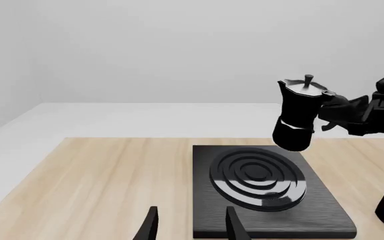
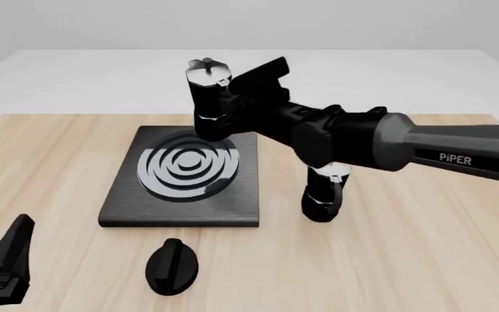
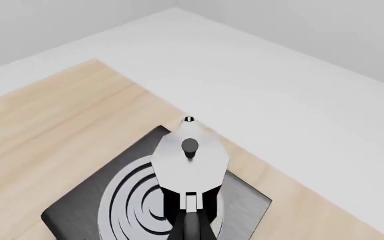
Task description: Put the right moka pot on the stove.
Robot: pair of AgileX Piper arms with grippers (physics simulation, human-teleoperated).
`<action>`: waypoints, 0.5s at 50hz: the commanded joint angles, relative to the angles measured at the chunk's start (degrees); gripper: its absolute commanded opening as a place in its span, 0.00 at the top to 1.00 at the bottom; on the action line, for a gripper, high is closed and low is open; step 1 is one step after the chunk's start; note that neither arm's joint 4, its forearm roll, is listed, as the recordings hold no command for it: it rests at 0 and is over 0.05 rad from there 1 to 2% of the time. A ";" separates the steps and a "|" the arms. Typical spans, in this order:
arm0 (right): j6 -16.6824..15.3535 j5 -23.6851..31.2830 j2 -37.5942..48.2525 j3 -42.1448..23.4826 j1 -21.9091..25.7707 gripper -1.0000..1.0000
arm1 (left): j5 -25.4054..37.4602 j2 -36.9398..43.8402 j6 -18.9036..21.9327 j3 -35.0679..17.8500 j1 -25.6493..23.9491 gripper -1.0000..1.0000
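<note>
The right moka pot (image 2: pixel 211 97), black and faceted with a silver lid, hangs upright in the air over the far right part of the stove (image 2: pixel 232 209). My right gripper (image 2: pixel 239 96) is shut on its handle side. From the right wrist I look down on its lid (image 3: pixel 190 160), with the burner rings (image 3: pixel 128 200) below. In the left wrist view the pot (image 1: pixel 299 115) floats above the slab's (image 1: pixel 325 212) far edge. My left gripper (image 1: pixel 193 225) stands open and empty near the table's front left, short of the stove.
A second black moka pot (image 2: pixel 323 198) stands on the table just right of the stove, partly behind my right arm (image 2: pixel 362 140). A small black oval knob (image 2: pixel 172 265) lies in front of the stove. The wooden table (image 2: pixel 423 260) stretches to the right.
</note>
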 commanded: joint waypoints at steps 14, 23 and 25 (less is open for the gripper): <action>1.12 -1.89 2.43 -3.30 3.82 1.00 | 0.00 0.00 0.00 0.00 -0.01 0.00; 1.34 -3.00 3.63 -3.16 5.15 1.00 | 0.00 0.00 0.01 0.00 -0.01 0.00; 1.07 -3.38 4.97 -3.71 5.08 1.00 | 0.00 0.01 0.00 0.00 0.00 0.00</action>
